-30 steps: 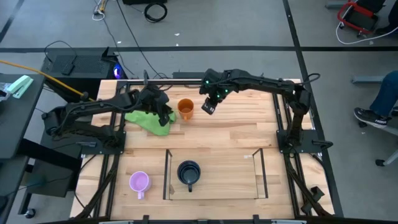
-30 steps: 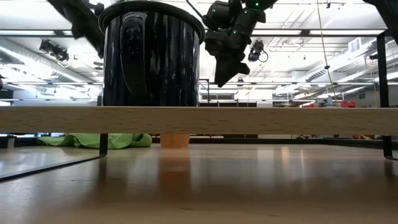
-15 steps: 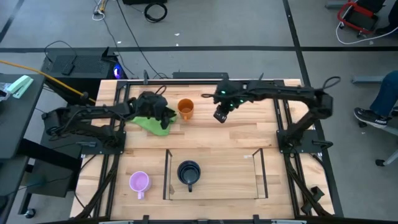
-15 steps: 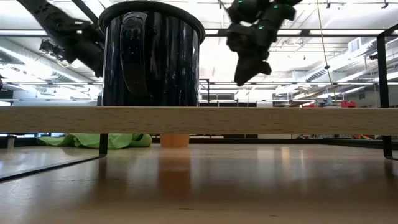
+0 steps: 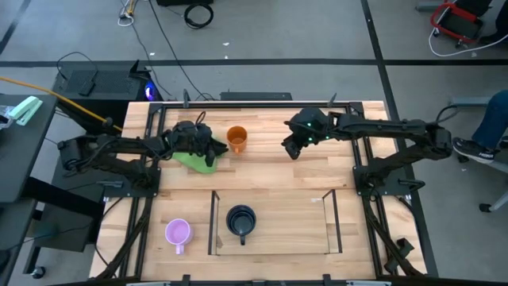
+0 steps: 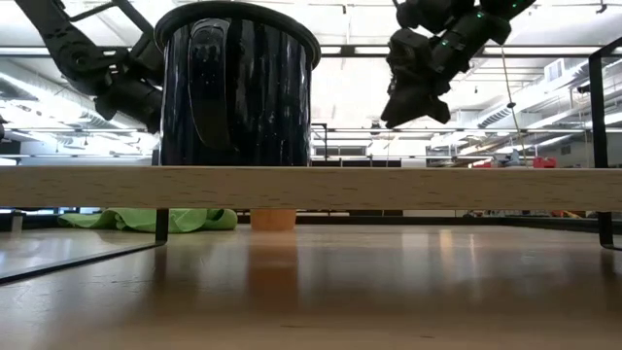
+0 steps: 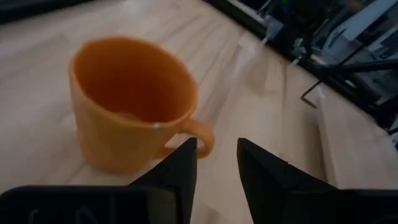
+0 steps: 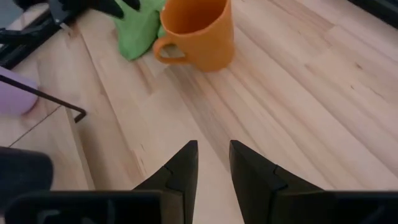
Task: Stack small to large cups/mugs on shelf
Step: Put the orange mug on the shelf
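The orange mug stands upright on the table at the far middle, its handle pointing toward the shelf. My left gripper is open just left of the mug, over the green cloth, with nothing between its fingers. My right gripper hangs open above the table to the mug's right. The black mug stands on the shelf's floor, at its left end. The light purple mug stands on the table left of the shelf.
The shelf's black wire side frames rise on either side of its floor near the table's front. The green cloth lies crumpled under my left arm. Bare wood lies between the orange mug and the shelf, and at the table's right.
My right gripper has gone toward the table's right edge, away from the orange mug. My left gripper has sunk toward the table beside the orange mug and has tipped up nearer to level. The mugs and the cloth have stayed put.
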### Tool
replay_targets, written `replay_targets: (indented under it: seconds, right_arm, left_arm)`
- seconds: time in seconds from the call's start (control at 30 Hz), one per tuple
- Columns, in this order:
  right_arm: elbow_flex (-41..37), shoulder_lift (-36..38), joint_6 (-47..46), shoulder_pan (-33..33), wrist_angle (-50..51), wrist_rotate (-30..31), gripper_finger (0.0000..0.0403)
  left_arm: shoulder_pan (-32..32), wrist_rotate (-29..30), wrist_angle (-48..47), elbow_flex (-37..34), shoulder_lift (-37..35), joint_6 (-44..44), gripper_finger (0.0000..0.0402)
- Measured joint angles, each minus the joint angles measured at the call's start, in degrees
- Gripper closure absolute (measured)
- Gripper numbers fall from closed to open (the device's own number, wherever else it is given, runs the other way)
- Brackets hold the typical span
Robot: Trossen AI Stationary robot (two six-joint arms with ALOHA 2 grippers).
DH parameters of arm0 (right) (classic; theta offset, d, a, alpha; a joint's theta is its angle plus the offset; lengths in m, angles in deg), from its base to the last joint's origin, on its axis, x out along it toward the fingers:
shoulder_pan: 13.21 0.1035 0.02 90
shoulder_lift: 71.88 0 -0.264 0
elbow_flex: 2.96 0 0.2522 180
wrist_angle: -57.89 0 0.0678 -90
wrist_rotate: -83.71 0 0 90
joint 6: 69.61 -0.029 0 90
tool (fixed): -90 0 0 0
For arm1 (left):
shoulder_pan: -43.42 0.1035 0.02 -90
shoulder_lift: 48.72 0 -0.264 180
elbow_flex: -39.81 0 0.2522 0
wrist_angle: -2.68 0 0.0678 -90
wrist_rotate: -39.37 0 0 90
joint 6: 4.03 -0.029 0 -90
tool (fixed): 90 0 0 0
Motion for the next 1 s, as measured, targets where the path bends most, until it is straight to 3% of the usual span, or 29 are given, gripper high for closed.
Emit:
replay_targets:
  seconds: [0.53,1.0]
  right_arm:
    - [0.1,0.0,2.7,0.5,-1.9,0.6,0.0304]
    - [0.1,0.0,2.8,0.5,-2.4,0.6,0.0304]
  left_arm:
    - [0.4,0.0,9.9,0.0,12.0,3.6,0.0268]
    - [0.7,-2.8,14.5,0.0,14.5,7.1,0.0251]
